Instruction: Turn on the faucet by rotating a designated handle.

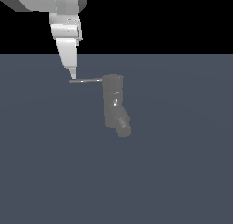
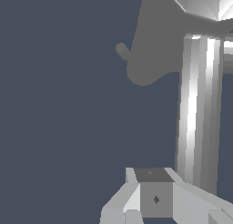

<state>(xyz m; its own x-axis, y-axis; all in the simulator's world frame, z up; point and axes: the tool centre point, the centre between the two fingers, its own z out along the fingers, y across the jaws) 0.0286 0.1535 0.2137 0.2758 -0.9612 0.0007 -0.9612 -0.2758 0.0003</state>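
The faucet (image 1: 113,102) is a dark grey upright cylinder on the grey floor, with a short angled spout (image 1: 123,126) at its lower end. The handle (image 1: 85,81) is a thin light-grey rod sticking out of its top toward the exterior view's left. My gripper (image 1: 73,75) points down with its jaws together on nothing, the tip right at the rod's free end, just above it. In the wrist view the handle (image 2: 198,114) is a large bright bar next to my gripper (image 2: 154,200), with the dark faucet body (image 2: 157,41) beyond it.
The flat grey floor (image 1: 182,173) stretches all around the faucet. The white arm (image 1: 66,32) comes down from the upper left of the exterior view. Nothing else stands in view.
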